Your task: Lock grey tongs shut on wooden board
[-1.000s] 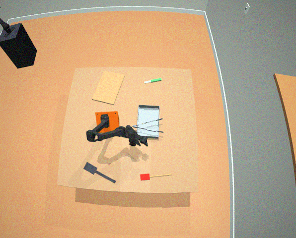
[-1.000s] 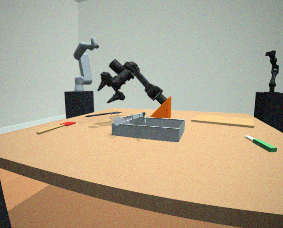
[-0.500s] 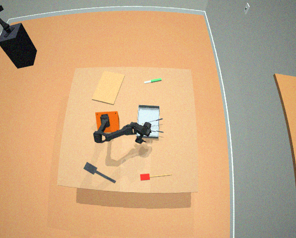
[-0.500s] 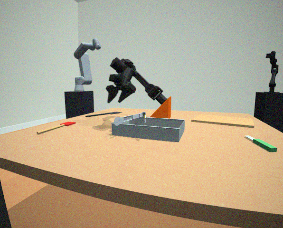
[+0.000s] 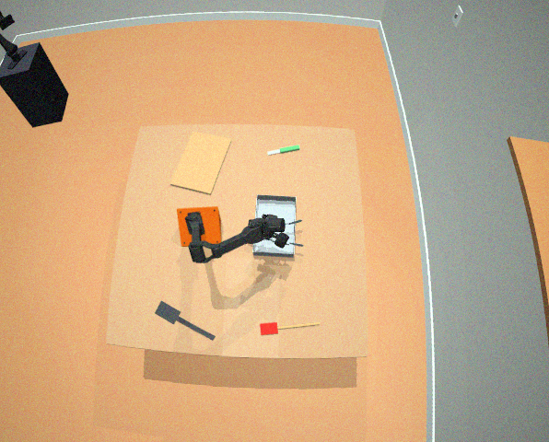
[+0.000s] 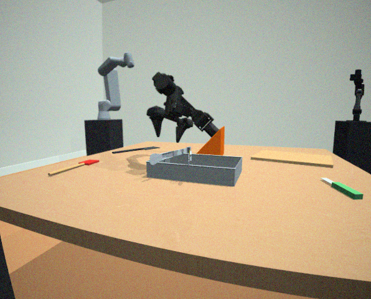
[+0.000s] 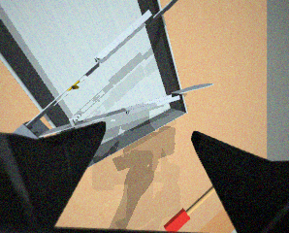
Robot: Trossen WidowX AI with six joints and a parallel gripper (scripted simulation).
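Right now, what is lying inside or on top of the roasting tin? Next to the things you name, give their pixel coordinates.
The open grey tongs (image 6: pixel 173 154) (image 7: pixel 122 40) lie across the roasting tin (image 5: pixel 275 196) (image 6: pixel 192 174) (image 7: pixel 159 46). In the top view, the arm (image 5: pixel 234 241) (image 6: pixel 185 104) covers their hinge.

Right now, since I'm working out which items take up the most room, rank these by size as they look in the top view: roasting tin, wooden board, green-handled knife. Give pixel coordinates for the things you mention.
1. Wooden board (image 5: pixel 201 162) (image 6: pixel 292 157)
2. Roasting tin (image 5: pixel 274 197) (image 6: pixel 192 175) (image 7: pixel 176 73)
3. Green-handled knife (image 5: pixel 283 150) (image 6: pixel 345 189)
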